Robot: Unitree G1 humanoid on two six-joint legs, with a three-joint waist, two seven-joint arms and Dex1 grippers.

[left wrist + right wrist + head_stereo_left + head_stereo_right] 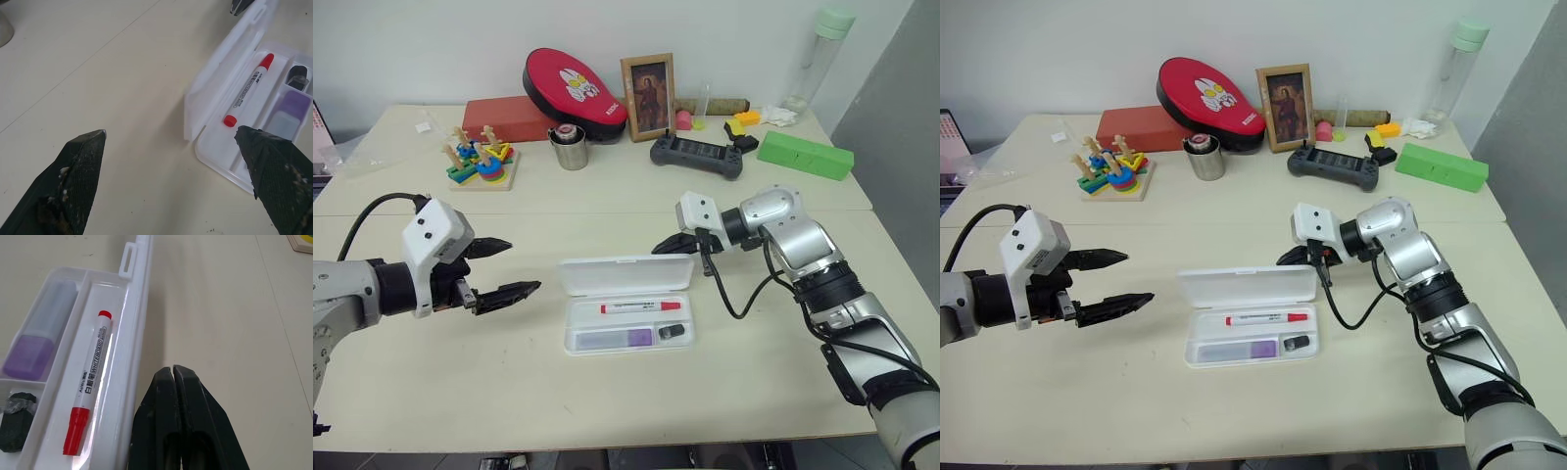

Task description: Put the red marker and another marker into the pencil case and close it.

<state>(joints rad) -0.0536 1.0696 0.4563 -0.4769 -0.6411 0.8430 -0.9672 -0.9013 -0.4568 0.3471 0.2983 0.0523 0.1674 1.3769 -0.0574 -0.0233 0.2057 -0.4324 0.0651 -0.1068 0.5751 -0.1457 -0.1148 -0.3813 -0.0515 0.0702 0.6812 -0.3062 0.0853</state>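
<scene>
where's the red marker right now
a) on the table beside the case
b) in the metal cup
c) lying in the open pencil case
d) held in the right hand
c: the red marker lies in the long back compartment of the open pencil case, while the shut right hand holds nothing and sits behind the raised lid.

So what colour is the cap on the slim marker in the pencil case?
Red, on the red marker, clearest in the right wrist view.
</scene>
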